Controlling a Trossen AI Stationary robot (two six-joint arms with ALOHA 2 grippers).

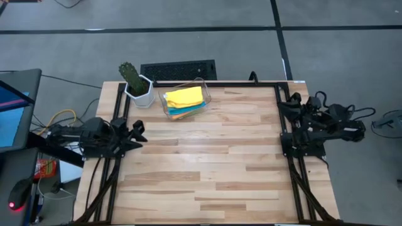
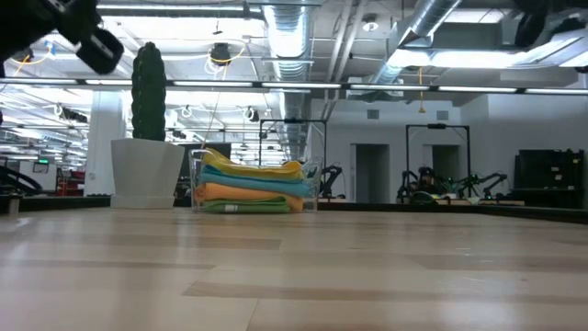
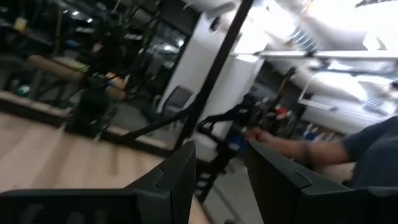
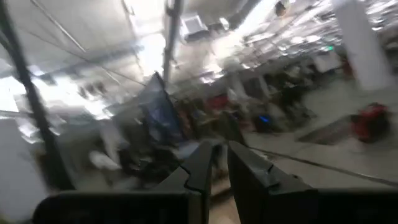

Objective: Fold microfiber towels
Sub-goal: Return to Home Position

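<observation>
In a clear bin [image 2: 310, 188], a yellow towel [image 1: 184, 96] tops a light blue towel [image 2: 262, 183], an orange towel [image 2: 243, 193] and a green towel [image 2: 243, 208]. Pale plank-patterned wooden table [image 1: 207, 163]. Dark green cactus [image 1: 130, 75], white pot [image 1: 141, 94].

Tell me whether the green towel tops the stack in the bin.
No, the low view shows the yellow towel on top and the green towel at the bottom.
</observation>
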